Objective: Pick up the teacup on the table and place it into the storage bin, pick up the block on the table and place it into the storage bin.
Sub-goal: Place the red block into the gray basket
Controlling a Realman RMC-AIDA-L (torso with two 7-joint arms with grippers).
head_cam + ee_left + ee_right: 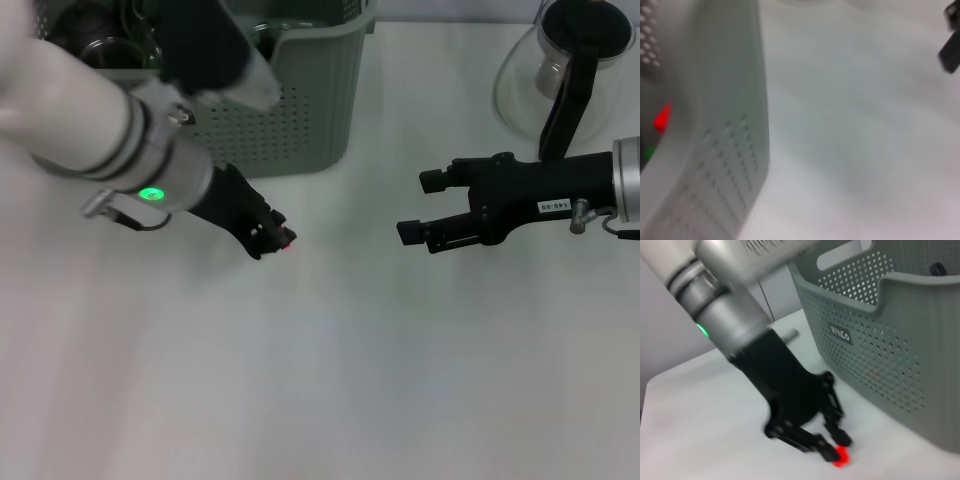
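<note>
Left gripper [272, 240]: jaws clamped on small red block [289, 241], low on white tabletop [320, 380].
Bin bearing: grey-green perforated plastic storage bin [300, 110] just behind, nearer this arm.
Right gripper [418, 207]: jaws apart, empty.

I think I am in a test room, not a home. My plain white table [330, 380] holds just a grey-green storage bin [300, 110] and a glass pot [570, 70], beside bare pale walls [670, 325].

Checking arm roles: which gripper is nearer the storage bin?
Left. The left gripper is just in front of the bin; the right gripper hovers farther off to its right.
</note>
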